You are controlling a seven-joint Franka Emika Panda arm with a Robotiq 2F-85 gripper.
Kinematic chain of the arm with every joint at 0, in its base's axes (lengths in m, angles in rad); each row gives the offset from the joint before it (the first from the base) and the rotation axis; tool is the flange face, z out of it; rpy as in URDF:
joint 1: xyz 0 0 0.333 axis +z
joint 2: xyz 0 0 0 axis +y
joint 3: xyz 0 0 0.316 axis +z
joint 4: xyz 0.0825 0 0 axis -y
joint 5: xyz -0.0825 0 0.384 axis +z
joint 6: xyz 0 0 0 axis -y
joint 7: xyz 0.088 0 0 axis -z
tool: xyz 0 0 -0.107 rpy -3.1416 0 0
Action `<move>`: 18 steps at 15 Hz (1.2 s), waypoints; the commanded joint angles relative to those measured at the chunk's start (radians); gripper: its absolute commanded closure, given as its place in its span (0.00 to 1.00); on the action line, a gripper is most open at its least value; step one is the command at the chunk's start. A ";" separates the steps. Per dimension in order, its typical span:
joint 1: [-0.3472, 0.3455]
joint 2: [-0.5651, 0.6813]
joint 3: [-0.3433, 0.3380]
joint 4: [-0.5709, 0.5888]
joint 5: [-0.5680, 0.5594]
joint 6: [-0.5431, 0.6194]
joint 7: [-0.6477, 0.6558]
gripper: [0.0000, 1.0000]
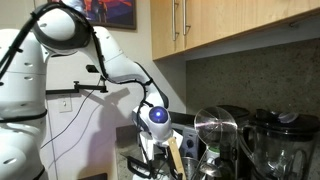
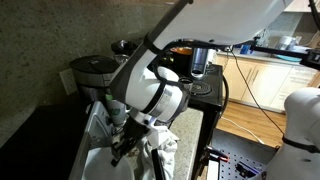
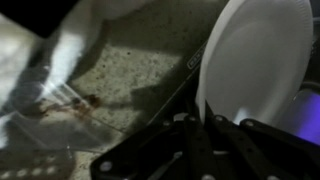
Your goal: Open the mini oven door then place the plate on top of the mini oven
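A white plate is held on edge in the wrist view. My gripper is low with its dark fingers close together on either side of the plate's lower rim, and looks shut on it. In both exterior views the gripper hangs down. A black boxy body behind my arm looks like the mini oven. Its door is hidden by the arm.
A clear-jarred blender stands off to one side of the gripper. A blender lid sits by the stone wall. A white cloth lies near the gripper. A clear plastic container lies on the speckled counter. Wooden cabinets hang overhead.
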 commanded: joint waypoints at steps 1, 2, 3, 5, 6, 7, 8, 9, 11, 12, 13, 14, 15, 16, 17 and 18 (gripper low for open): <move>-0.071 -0.140 0.007 -0.106 -0.236 -0.039 0.171 0.93; -0.089 -0.162 0.004 -0.117 -0.332 -0.063 0.232 0.94; -0.107 -0.180 0.003 -0.121 -0.416 -0.085 0.281 0.93; -0.138 -0.218 -0.002 -0.118 -0.603 -0.167 0.386 0.93; -0.152 -0.237 -0.005 -0.108 -0.686 -0.224 0.432 0.94; -0.164 -0.255 -0.009 -0.093 -0.755 -0.287 0.466 0.94; -0.172 -0.273 -0.014 -0.076 -0.802 -0.344 0.494 0.94; -0.176 -0.292 -0.019 -0.063 -0.827 -0.385 0.516 0.94; -0.178 -0.328 -0.028 -0.032 -0.881 -0.456 0.553 0.94; -0.179 -0.347 -0.031 -0.017 -0.909 -0.487 0.570 0.94; -0.179 -0.363 -0.034 -0.002 -0.932 -0.515 0.581 0.94; -0.177 -0.378 -0.039 0.014 -0.948 -0.547 0.588 0.94; -0.176 -0.394 -0.044 0.030 -0.960 -0.578 0.592 0.94; -0.175 -0.405 -0.050 0.047 -0.965 -0.609 0.593 0.94; -0.174 -0.416 -0.056 0.068 -0.973 -0.653 0.596 0.94; -0.174 -0.423 -0.061 0.088 -0.976 -0.687 0.595 0.94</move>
